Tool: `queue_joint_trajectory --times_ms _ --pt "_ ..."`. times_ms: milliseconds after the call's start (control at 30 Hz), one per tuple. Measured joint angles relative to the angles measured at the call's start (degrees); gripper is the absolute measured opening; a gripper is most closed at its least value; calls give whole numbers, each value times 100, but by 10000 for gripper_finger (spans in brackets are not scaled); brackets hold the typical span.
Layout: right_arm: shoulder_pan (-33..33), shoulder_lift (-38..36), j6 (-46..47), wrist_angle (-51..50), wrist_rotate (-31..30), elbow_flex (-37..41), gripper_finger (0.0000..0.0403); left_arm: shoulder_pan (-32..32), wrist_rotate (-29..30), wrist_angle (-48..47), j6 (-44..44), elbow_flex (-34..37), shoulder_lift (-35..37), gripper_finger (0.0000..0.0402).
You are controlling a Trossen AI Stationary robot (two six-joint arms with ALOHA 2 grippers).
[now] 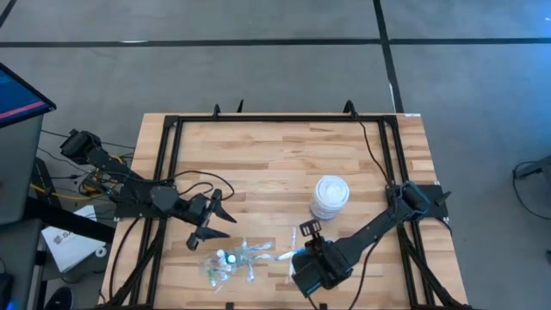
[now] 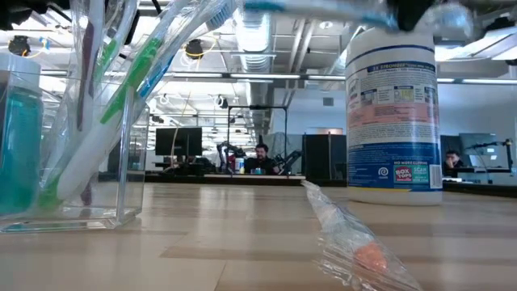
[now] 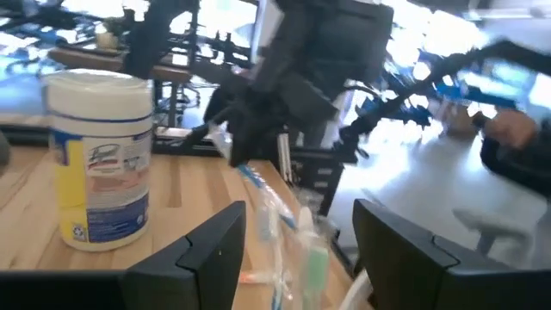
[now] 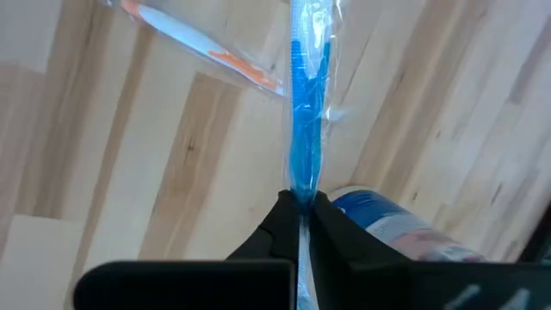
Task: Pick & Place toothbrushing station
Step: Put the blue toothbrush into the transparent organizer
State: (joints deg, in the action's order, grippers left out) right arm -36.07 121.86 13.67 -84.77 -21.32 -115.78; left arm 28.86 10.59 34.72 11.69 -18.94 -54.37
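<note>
My right gripper [image 4: 300, 205] is shut on a blue toothbrush in a clear wrapper [image 4: 306, 120], near the table's front edge [image 1: 284, 256]. The toothbrush also shows high in the low view [image 2: 323, 6]. An orange wrapped toothbrush [image 4: 207, 47] lies flat on the table beneath it. Left of it sits a pile of wrapped toothbrushes and small blue bottles [image 1: 231, 258], with toothbrushes leaning in a clear holder [image 2: 81, 145]. My left gripper [image 1: 212, 222] is open and empty just behind that pile. My right gripper pinches the wrapped blue toothbrush at one end [image 4: 301, 191] between its two fingertips. The toothbrush sticks out from the fingers, across them, toward the table's left. It is lifted clear of the table, about level.
A white wipes canister [image 1: 330, 196] stands upright behind my right gripper; it also shows in the left wrist view [image 3: 99, 155]. The far half of the wooden table [image 1: 275, 146] is bare. People sit at desks in the room beyond [image 2: 260, 158].
</note>
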Motion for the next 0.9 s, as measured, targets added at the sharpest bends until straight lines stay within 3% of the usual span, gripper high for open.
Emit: queue_joint_trajectory --times_ms 333,900 --pt "-83 -10 -28 -522 -384 -613 2 -4 471 218 1102 0 0 208" --pt "-349 -11 -166 -524 -278 -803 1 -260 488 524 1591 0 2 208"
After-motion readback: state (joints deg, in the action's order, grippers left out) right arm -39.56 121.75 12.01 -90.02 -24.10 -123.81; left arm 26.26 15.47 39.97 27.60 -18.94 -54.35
